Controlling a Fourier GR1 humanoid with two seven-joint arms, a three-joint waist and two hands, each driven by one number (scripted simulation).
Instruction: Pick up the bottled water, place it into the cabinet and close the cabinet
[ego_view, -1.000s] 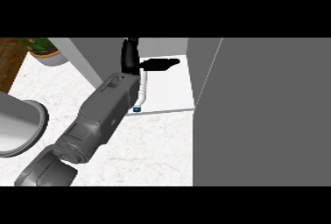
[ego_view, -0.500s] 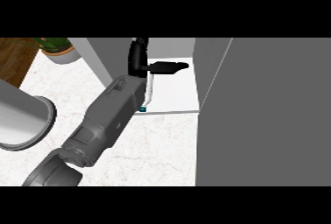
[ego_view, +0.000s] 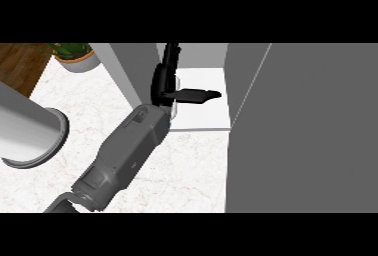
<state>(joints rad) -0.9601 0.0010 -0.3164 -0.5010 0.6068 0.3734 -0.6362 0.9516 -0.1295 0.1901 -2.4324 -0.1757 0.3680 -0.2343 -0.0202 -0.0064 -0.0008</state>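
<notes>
Far left, grey round canister and potted green plant sit on the white marble counter, well clear. Black left hand is inside the open grey cabinet, fingers straight, thumb splayed: released, gripping nothing. Clear bottled water is probably that pale sliver by the wrist, at the white shelf's front lip, mostly hidden. Risk: the forearm snags it on the way out and drags it. Tall grey cabinet door could then jam on it.
</notes>
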